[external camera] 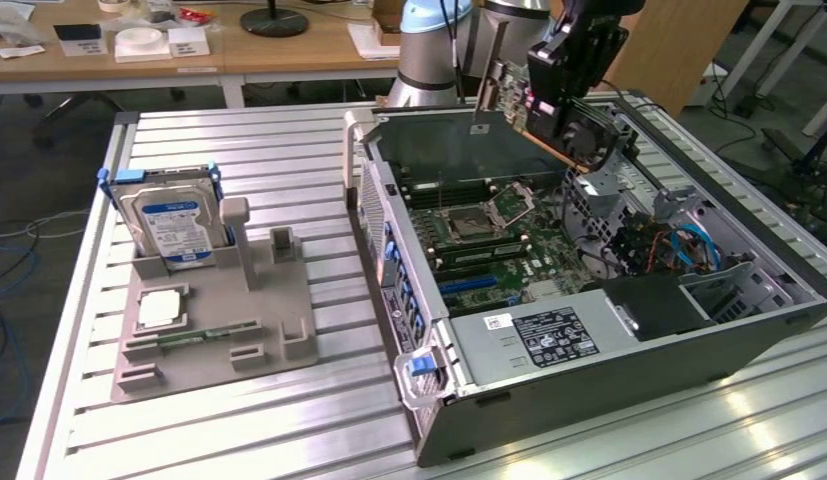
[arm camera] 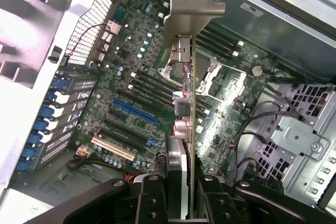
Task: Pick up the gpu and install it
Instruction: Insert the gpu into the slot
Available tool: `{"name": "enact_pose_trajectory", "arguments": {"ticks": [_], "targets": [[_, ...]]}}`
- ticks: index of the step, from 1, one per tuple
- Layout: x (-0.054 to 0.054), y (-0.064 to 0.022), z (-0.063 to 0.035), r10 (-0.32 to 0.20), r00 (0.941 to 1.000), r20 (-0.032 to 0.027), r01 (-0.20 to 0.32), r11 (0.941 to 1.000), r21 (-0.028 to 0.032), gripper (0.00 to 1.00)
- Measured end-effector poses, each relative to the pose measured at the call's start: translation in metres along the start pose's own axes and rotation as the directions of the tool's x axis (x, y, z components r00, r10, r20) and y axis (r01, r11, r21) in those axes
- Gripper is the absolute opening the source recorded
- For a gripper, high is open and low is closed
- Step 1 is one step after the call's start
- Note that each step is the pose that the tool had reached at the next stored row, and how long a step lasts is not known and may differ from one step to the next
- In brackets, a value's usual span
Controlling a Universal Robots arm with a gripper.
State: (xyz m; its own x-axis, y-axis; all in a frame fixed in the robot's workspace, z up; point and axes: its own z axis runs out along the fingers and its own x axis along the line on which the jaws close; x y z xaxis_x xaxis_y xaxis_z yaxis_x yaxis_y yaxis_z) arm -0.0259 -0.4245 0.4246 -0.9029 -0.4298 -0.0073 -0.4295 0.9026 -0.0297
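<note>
The silver slatted metal table point(external camera: 226, 150) carries all components. On the side of it toward the exterior view's right lies the dark grey open computer case point(external camera: 627, 370), side panel off, interior facing up. The green motherboard point(external camera: 487, 235) point(arm camera: 131, 93) lines the case floor, with the square metal processor socket point(external camera: 487, 205) point(arm camera: 210, 77) near its middle and a long blue expansion slot point(external camera: 473, 285) point(arm camera: 134, 111) nearer the grey power supply box with a black label point(external camera: 547, 335).

A grey moulded holding fixture point(external camera: 273, 310) sits on the table toward the exterior view's left, well apart from the case. A silver hard drive with a white-and-blue label point(external camera: 173, 225) stands upright in its far end. A small square silver chip point(external camera: 160, 308) lies flat in the fixture, and a narrow green memory stick point(external camera: 186, 340) lies just beside it.

The gpu point(external camera: 587, 130) point(arm camera: 191, 129), a thin flat card with a dark face, a round fan and a brownish circuit-board edge, is in the air above the far end of the open case, tilted and clear of the motherboard. In the wrist view it appears edge-on, with its silver metal bracket point(arm camera: 191, 9) at the end away from the camera.

The black gripper point(external camera: 563, 80) point(arm camera: 184, 195) is clamped on the gpu, one finger against each face of the card.
</note>
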Motion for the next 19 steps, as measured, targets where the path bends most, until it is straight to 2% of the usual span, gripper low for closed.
{"name": "enact_pose_trajectory", "arguments": {"ticks": [9, 19], "targets": [[0.0, 0.0, 0.0, -0.074, 0.9973, 0.0022, 0.074, 0.9973, -0.0004, 0.28], [0.0, 0.0, 0.0, -0.154, 0.988, 0.0046, 0.154, 0.9881, -0.0007, 0.28]]}}
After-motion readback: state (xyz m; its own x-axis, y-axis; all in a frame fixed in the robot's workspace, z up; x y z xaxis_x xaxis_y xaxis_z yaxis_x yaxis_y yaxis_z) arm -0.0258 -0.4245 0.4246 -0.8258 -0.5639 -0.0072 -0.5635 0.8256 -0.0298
